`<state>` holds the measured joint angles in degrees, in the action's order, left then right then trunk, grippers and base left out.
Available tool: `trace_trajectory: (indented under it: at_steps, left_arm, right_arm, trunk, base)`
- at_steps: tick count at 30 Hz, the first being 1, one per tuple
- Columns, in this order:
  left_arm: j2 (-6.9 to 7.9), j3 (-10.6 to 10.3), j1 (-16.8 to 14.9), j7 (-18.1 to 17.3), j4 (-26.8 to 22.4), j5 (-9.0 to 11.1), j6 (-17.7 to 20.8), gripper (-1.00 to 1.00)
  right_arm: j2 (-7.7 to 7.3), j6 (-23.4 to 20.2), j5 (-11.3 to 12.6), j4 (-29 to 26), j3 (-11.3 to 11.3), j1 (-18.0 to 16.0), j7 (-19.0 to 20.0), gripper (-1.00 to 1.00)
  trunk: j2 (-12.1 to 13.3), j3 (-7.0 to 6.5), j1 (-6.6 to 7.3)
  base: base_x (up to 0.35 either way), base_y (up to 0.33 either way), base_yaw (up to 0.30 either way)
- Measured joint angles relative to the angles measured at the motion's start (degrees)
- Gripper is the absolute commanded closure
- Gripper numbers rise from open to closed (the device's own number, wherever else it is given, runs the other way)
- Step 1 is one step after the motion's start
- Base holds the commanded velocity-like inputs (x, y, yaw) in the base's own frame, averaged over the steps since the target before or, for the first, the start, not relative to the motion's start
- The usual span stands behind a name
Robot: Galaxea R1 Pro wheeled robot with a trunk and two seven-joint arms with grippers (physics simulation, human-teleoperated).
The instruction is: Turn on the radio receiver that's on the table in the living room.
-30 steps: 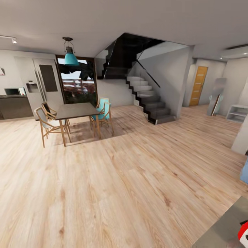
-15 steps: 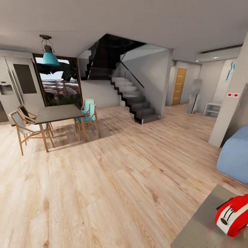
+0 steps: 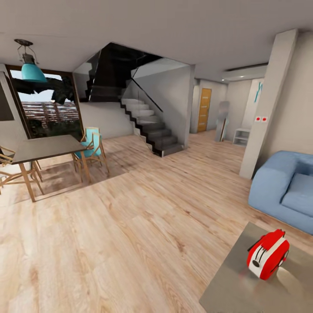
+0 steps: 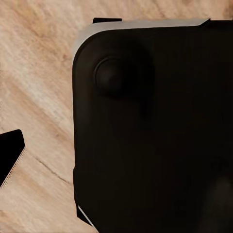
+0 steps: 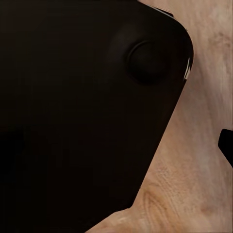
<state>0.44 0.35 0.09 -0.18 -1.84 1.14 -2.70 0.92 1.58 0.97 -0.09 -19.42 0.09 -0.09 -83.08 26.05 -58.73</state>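
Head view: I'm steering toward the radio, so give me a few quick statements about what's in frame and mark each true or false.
1. The red radio stands on the grey table. True.
2. A blue sofa sits beyond the table. True.
3. The radio lies on the wooden floor. False: it is on the tabletop.
4. The staircase is right beside the radio. False: it is far across the room.
5. A teal lamp hangs above the dining table. True.
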Motion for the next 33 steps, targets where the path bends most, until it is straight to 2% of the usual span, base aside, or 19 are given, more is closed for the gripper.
trace_trajectory:
  at_steps: [33]
  left_arm:
    - [0.00,0.0,0.0,0.0,0.0,0.0,0.0,-1.00]
  right_arm:
    - [0.04,0.0,0.0,0.0,-0.2,0.0,0.5,-1.00]
  trunk:
    - [0.0,-0.69,0.00]
  base:
    - [0.000,0.000,-0.282]
